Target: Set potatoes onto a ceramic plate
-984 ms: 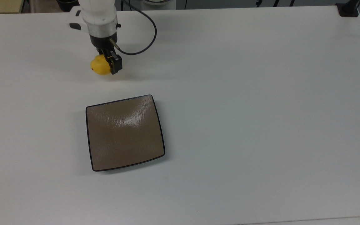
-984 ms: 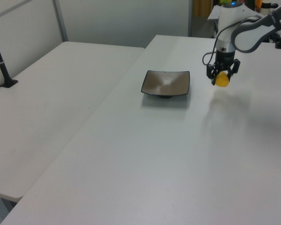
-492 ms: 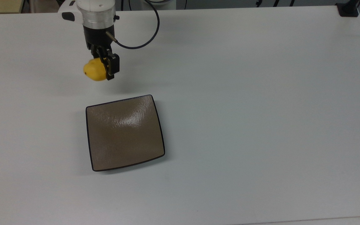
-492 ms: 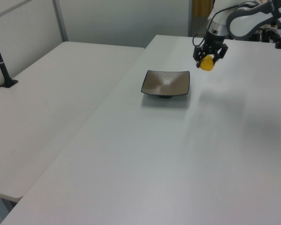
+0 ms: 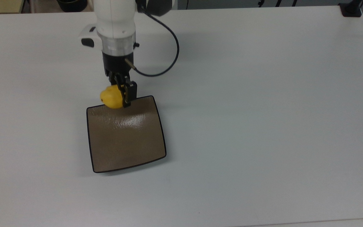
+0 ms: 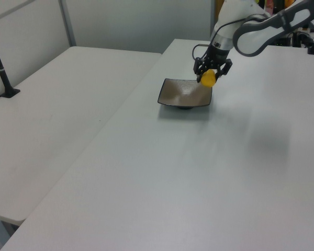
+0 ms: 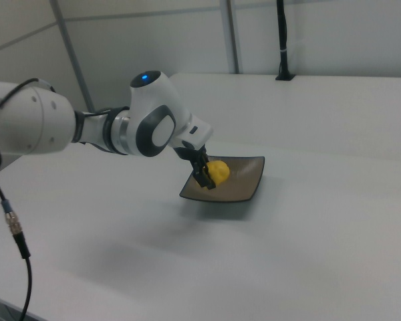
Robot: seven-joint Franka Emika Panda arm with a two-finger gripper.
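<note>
gripper (image 5: 120, 94) clamped on the potato (image 5: 112, 97), held in the air over the plate's (image 5: 126, 142) far edge in the top view. pickup done; left: carry inward, lower, let go.

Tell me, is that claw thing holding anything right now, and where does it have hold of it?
Yes. The gripper is shut on the yellow potato, pinching it at the end on the top view's right, above the edge of the ceramic plate.

No readable text, label, brand, number or sign is showing anywhere in these views.
</note>
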